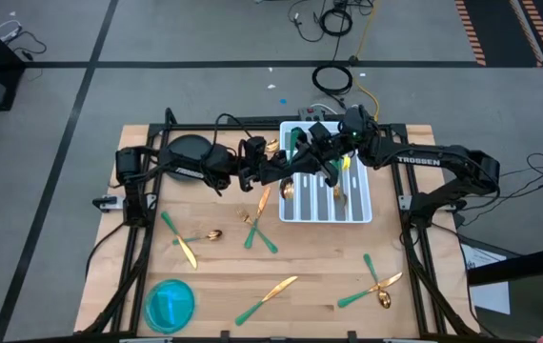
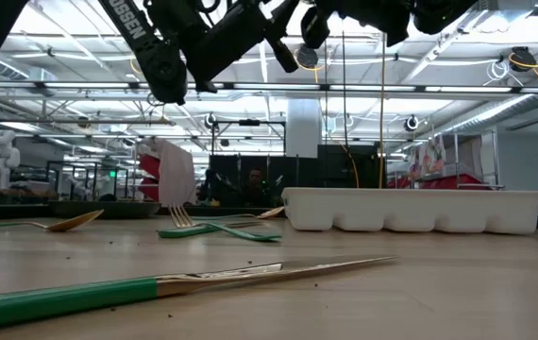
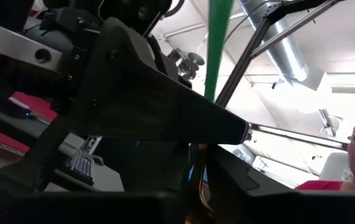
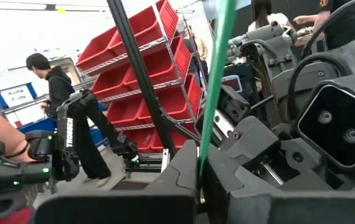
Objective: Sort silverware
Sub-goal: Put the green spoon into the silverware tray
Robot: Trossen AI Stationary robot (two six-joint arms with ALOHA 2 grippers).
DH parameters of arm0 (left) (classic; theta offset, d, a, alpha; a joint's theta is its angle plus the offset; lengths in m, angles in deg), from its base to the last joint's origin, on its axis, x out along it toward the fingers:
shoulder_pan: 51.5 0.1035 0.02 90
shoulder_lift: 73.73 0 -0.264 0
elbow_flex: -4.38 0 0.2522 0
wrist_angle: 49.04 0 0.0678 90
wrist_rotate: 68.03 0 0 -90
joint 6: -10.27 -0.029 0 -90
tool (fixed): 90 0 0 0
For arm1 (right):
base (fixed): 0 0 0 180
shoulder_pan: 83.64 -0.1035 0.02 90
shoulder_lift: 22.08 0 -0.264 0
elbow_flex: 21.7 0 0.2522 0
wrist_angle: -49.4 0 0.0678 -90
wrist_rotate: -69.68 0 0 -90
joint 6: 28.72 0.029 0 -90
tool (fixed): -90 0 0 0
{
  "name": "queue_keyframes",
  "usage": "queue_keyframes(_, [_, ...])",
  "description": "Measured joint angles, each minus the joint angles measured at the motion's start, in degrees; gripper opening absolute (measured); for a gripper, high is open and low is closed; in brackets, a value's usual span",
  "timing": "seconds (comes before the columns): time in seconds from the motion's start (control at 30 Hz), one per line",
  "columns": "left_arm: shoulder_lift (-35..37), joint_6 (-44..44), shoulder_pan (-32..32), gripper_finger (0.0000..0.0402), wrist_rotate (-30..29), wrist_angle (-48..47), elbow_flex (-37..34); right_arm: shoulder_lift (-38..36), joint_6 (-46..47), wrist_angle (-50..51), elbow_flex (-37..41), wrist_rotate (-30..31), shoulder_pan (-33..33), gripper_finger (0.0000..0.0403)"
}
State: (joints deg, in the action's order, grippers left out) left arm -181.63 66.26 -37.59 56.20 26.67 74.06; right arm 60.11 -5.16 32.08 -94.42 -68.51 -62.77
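One piece of silverware with a slim green handle [image 4: 218,81] and a gold head [image 3: 196,177] is held in the air between both grippers, above the left end of the white tray [image 1: 365,211]. My left gripper [image 1: 288,174] comes from the table's left and is opening around its gold part. My right gripper [image 1: 310,152] comes from the right and is shut on its green handle [image 1: 296,143]. Other green-handled pieces lie flat on the table [image 1: 257,232], and a few lie in the tray's compartments [image 1: 338,195]. My left gripper is opening around the piece at its gold part [image 3: 195,168], where the handle begins, between its two fingers. The green handle [image 3: 218,50] runs on away from the fingers. The piece is lifted clear of the table. My right gripper pinches the green handle [image 4: 201,158] between its two fingers. The handle's long free part stands out beyond the fingertips. The piece is clear of the table and the tray.
Loose pieces lie at the left [image 1: 188,243], in the middle [image 1: 270,291] and at the near right [image 1: 378,286]. A blue round bowl [image 1: 170,303] stands at the near left corner. People show in the room beyond the table.
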Motion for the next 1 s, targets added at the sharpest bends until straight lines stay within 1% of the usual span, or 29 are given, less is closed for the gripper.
queue_keyframes(0.23, [0.0, 1.9, 0.2, 0.0113, 2.0, -0.2, 0.0, -0.4, -0.1, 0.8, 0.0, -0.3, 1.9, 0.0])
queue_keyframes(0.37, [0.0, 3.2, 1.4, 0.0129, 5.6, -0.2, 0.0, -0.5, -0.1, 2.2, 0.0, -0.3, 2.2, 0.0])
queue_keyframes(0.5, [0.0, 7.6, 3.5, 0.0134, 10.7, 0.1, 0.0, -0.5, 0.0, 3.1, 0.1, 0.0, 2.2, 0.0])
queue_keyframes(0.6, [0.0, 8.2, 6.1, 0.0134, 14.1, -1.6, -0.2, -0.9, 0.8, 3.1, 0.1, 0.1, 2.4, 0.0])
queue_keyframes(0.77, [0.0, 8.1, 10.0, 0.0134, 14.2, -4.0, -0.5, -2.1, 1.0, 6.1, 0.1, -0.8, 3.4, 0.0])
queue_keyframes(0.9, [0.0, 8.0, 11.2, 0.0135, 14.3, -4.7, -0.5, -2.6, 1.0, 7.7, 0.1, -0.6, 4.8, 0.0])
queue_keyframes(1.0, [0.1, 7.1, 12.7, 0.0135, 16.4, -7.2, -0.5, -3.5, 0.7, 8.8, 0.0, -1.3, 5.7, 0.0])
